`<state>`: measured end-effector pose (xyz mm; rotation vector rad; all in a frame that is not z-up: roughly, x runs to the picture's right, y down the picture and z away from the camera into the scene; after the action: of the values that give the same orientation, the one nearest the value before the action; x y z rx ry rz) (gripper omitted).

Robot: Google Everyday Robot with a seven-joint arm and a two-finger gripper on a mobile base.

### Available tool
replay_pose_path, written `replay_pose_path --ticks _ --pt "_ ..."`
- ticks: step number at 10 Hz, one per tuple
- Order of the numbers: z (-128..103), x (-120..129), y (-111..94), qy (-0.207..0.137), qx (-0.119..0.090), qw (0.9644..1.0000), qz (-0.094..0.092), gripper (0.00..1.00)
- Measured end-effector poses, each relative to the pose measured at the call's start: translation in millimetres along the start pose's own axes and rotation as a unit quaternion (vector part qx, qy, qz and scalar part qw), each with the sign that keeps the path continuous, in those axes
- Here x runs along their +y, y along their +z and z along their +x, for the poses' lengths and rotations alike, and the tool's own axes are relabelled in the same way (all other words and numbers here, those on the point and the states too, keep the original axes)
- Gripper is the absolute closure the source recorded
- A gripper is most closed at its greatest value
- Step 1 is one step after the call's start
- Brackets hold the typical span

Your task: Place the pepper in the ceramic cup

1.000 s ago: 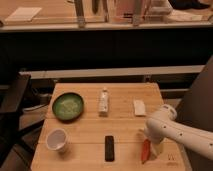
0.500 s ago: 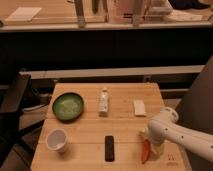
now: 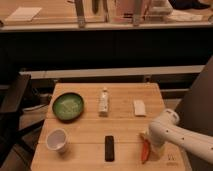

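Note:
The red-orange pepper (image 3: 145, 151) lies on the wooden table (image 3: 90, 125) near its front right corner. My gripper (image 3: 149, 139) is at the end of the white arm, directly over the pepper's upper end and partly hiding it. The white ceramic cup (image 3: 56, 140) stands upright at the front left of the table, far from the gripper. The cup looks empty.
A green bowl (image 3: 68, 106) sits at the back left. A small white bottle (image 3: 103, 102) lies at the back middle, a white block (image 3: 139, 108) at the back right. A black bar (image 3: 109, 148) lies at the front middle. A dark chair stands left of the table.
The arm's end has shifted slightly down and to the right. The pepper and other objects have not moved.

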<state>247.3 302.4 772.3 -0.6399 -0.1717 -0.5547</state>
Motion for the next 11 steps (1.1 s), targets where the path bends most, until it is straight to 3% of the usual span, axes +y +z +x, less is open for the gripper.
replay_pose_path --ticks 4,10,11 --pt "1.6 3.4 6.2 0.001 0.001 1.0 0.0 0.21" --pt "2.0 2.1 7.7 0.0 0.006 1.0 0.002 0.46" --pt "1.6 1.1 5.8 0.001 0.008 1.0 0.005 0.55"
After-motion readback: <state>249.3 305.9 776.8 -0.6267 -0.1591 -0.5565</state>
